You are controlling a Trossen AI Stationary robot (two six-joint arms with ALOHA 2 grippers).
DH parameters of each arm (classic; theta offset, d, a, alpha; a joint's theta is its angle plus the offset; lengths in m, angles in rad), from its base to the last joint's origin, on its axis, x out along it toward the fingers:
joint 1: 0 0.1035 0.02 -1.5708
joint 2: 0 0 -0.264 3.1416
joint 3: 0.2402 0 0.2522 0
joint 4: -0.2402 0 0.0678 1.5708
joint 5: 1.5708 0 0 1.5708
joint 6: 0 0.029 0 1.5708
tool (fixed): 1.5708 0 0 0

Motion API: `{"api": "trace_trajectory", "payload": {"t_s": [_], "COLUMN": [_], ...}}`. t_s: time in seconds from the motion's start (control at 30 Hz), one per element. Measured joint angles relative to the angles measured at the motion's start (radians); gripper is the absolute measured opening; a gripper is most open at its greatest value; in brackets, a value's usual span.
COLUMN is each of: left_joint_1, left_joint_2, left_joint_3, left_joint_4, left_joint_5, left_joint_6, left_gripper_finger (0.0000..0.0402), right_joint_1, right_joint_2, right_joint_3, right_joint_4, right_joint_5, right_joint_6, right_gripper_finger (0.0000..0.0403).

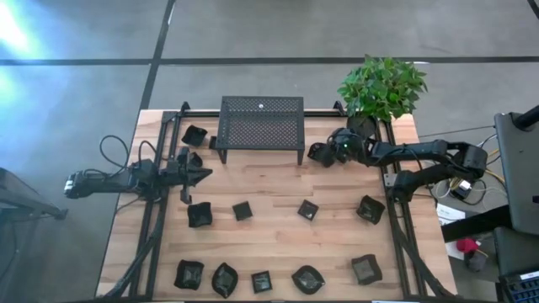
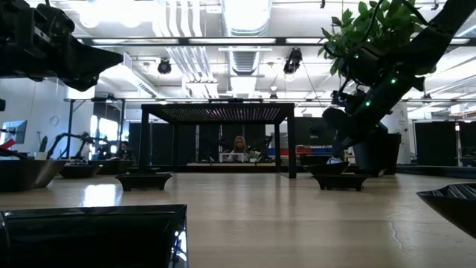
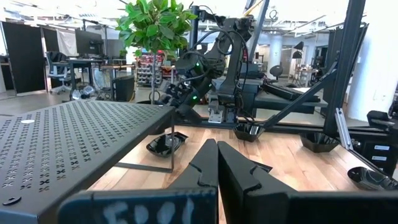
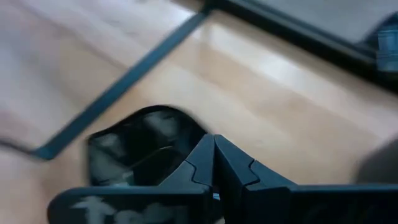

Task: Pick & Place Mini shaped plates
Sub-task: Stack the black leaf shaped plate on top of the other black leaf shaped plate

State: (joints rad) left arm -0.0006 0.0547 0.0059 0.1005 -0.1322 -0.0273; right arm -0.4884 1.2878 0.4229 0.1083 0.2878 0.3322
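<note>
High view: overhead, facing straight down on the whole table [image 1: 269,189]. Low view: at tabletop level, facing across toward the mesh stand [image 2: 217,113] at 12 o'clock. Left wrist view: close behind its fingers, facing the stand and plant [image 3: 152,28]. Right wrist view: very near the tabletop.

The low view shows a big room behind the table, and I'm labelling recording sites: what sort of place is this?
Probably an open-plan lab or workshop: exposed ceiling ducts, other dark workstations with chairs, a concrete floor.

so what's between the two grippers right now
The black mesh stand, at the table's back; in front of it bare wood, then two small black cups. The high view shows the shut left gripper and shut right gripper flanking it.
</note>
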Motion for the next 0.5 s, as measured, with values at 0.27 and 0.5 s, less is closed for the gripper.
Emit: {"api": "trace_trajectory", "payload": {"t_s": [0.27, 0.5], "left_joint_1": [0.000, 0.000], "left_joint_2": [0.000, 0.000], "left_joint_3": [0.000, 0.000], "left_joint_4": [0.000, 0.000], "left_joint_5": [0.000, 0.000], "left_joint_6": [0.000, 0.000], "left_gripper_finger": [0.0000, 0.0000], "right_joint_1": [0.043, 0.046], "right_joint_2": [-0.049, -0.071], "right_joint_3": [0.000, -0.001], "right_joint_4": [0.000, -0.040], "right_joint_5": [-0.116, -0.133], "right_joint_6": [-0.058, -0.029], "right_gripper_finger": [0.0008, 0.0009]}}
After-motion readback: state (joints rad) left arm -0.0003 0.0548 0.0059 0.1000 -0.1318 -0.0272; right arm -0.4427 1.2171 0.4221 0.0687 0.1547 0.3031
